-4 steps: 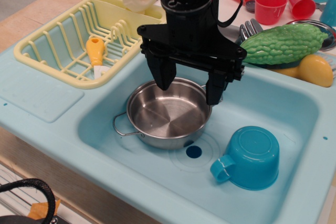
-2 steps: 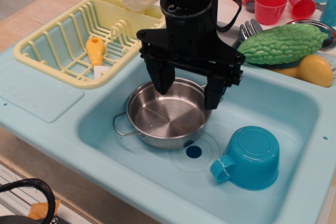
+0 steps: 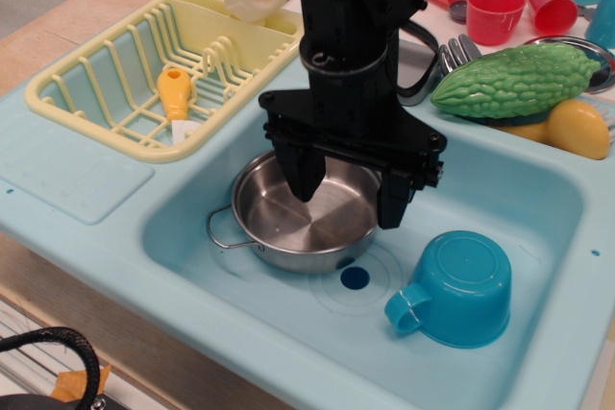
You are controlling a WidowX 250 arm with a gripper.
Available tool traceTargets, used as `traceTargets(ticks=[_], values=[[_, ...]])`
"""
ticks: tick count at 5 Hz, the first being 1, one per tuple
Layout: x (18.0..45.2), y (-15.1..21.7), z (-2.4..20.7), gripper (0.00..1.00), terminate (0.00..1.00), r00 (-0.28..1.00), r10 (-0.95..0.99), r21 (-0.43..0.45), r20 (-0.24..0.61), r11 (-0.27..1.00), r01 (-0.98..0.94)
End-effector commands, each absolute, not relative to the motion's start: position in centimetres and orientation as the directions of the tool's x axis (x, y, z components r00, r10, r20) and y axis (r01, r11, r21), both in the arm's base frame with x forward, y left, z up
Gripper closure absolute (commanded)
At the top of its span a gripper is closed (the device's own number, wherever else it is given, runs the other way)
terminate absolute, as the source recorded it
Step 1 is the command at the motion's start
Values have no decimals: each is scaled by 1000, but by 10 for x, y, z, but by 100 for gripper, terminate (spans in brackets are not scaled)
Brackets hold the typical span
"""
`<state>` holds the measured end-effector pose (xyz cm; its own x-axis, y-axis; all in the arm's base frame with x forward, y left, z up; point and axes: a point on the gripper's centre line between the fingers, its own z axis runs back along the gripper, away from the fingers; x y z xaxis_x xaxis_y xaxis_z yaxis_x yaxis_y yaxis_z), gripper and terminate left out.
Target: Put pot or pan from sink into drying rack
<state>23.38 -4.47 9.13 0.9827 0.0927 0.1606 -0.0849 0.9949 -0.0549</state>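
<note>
Standing upside down at the near right of the sink (image 3: 192, 237), a turquoise cup (image 3: 459, 287) is pointing its handle toward the drain hole (image 3: 355, 277). Just behind that hole, the steel pot (image 3: 288, 223) is sitting upright on the sink floor, its wire loop handle (image 3: 224, 229) sticking out to the left. The black gripper (image 3: 348, 189) is hanging over the pot with its fingers spread apart, one finger (image 3: 304, 172) hovering above the bowl and the other finger (image 3: 394, 201) reaching down above the pot's right rim; neither is clearly pressing on the metal. Beyond the sink's far left corner, the yellow drying rack (image 3: 86, 74) is holding an orange-handled utensil (image 3: 176, 93). Behind the sink's right edge, a green bumpy gourd (image 3: 514, 79) is resting beside red cups (image 3: 524, 9).
</note>
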Motion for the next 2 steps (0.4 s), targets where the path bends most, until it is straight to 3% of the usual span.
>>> traceTargets(ticks=[1,2], values=[[235,-40,75,0,0,985,80,-104,152,992,-64],[237,-39,65,0,0,992,72,-130,102,990,-59]])
